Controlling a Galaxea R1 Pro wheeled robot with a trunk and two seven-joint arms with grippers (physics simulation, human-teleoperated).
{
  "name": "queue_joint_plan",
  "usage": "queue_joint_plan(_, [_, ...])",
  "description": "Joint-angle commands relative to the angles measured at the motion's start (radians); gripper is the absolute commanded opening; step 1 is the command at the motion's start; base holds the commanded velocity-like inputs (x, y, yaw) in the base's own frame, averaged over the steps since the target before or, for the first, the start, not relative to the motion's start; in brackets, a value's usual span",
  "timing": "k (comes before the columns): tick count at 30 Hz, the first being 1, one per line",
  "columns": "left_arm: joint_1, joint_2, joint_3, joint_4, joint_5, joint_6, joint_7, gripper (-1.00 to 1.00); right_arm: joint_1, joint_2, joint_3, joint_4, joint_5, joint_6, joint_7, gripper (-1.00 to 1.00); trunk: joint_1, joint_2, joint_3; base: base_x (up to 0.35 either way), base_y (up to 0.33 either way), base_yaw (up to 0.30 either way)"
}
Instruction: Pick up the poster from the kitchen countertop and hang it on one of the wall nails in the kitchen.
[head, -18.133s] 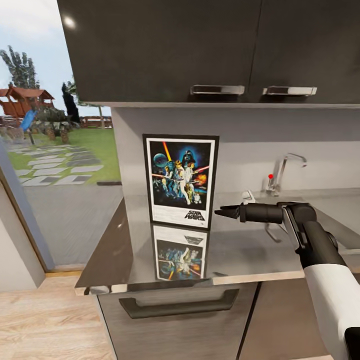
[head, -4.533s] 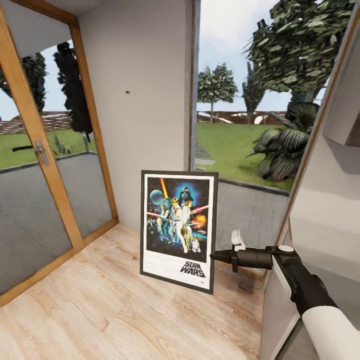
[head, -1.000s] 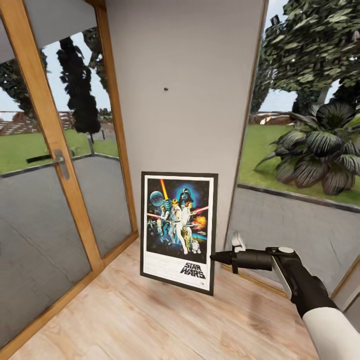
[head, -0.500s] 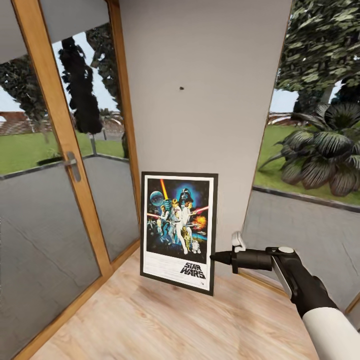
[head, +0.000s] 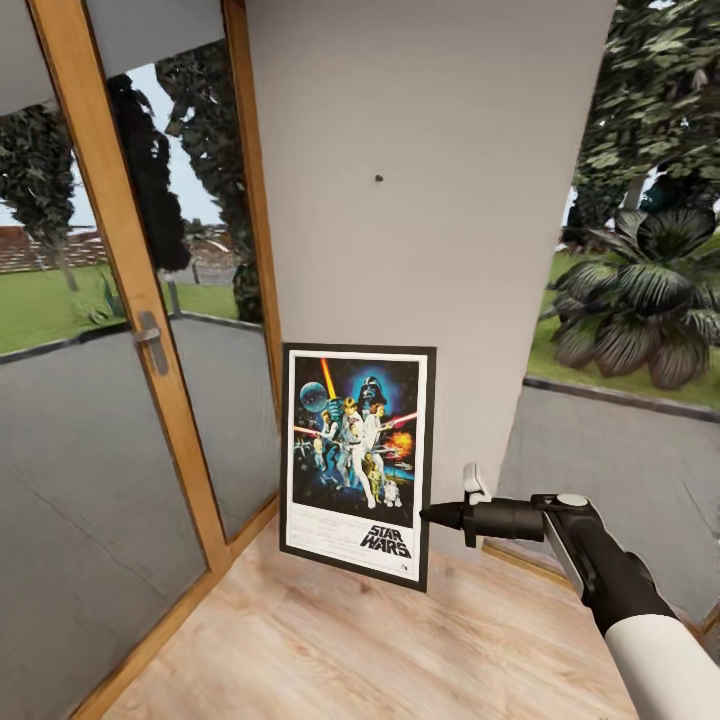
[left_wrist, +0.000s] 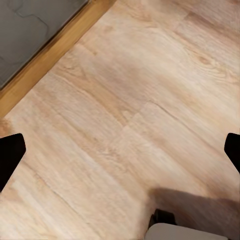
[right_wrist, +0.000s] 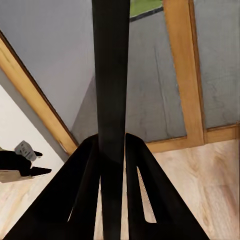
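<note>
The poster, a black-framed Star Wars picture, hangs upright in the air in front of a pale grey wall panel. My right gripper is shut on its right edge, low down. In the right wrist view the frame runs edge-on as a black strip between the two fingers. One wall nail shows as a dark dot well above the poster's top. My left gripper is open over the wood floor, its fingertips wide apart. The kitchen countertop is out of view.
A wood-framed glass door with a metal handle stands left of the wall panel. To the right, a large window looks onto garden plants. Light wood floor lies below the poster. Part of my base shows in the left wrist view.
The whole head view has shifted: the wall panel and nail now sit further right and look nearer. The poster and right arm keep their place in the picture, still gripped.
</note>
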Motion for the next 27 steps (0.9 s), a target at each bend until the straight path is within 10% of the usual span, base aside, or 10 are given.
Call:
queue_joint_plan(1, [0.000, 0.000, 0.003, 0.000, 0.000, -0.002, -0.007, 1.00, -0.001, 0.000, 0.002, 0.000, -0.004, 0.013, 0.004, -1.00, 0.001, -0.002, -0.001, 0.130, 0.322, -0.226])
queue_joint_plan(27, [0.000, 0.000, -0.007, 0.005, -0.003, -0.001, -0.007, 1.00, -0.001, 0.000, 0.002, -0.001, -0.004, 0.014, 0.005, -1.00, 0.001, -0.002, 0.024, 0.122, 0.327, -0.215])
